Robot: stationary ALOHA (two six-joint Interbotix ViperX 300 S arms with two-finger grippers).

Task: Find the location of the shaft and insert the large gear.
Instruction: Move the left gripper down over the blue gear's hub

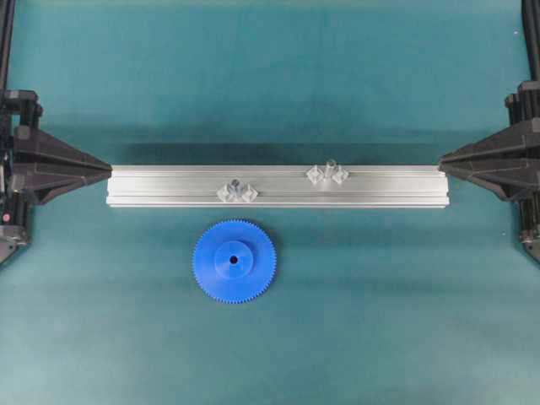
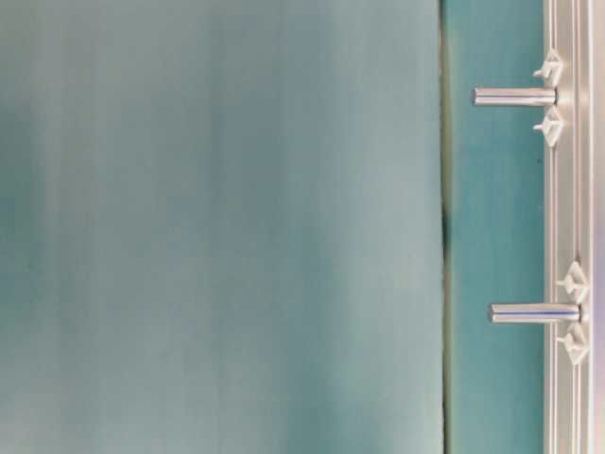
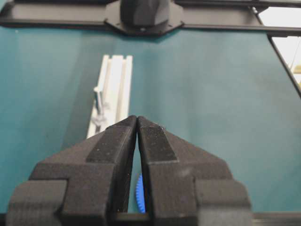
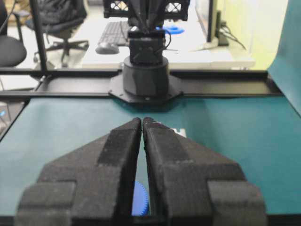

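The large gear [image 1: 234,261], a bright blue toothed disc with a raised hub, lies flat on the teal mat just in front of the aluminium rail [image 1: 169,181]. Two grey pins stand on the rail. The right one, whose clear diamond mounts sit slightly wider apart, is the shaft [image 1: 329,169] [image 2: 515,96]. The left pin [image 1: 237,186] [image 2: 534,312] has closer mounts. My left gripper [image 1: 110,169] [image 3: 137,117] is shut and empty at the rail's left end. My right gripper [image 1: 441,160] [image 4: 142,119] is shut and empty at the right end. A sliver of gear [image 3: 139,193] [image 4: 139,200] shows between each pair of fingers.
The rail [image 3: 115,89] runs across the mat between the two grippers. The opposite arm's black base [image 3: 144,14] [image 4: 146,77] stands at the far end of each wrist view. Beyond the mat are a desk with a keyboard [image 4: 113,33] and an office chair [image 4: 56,21].
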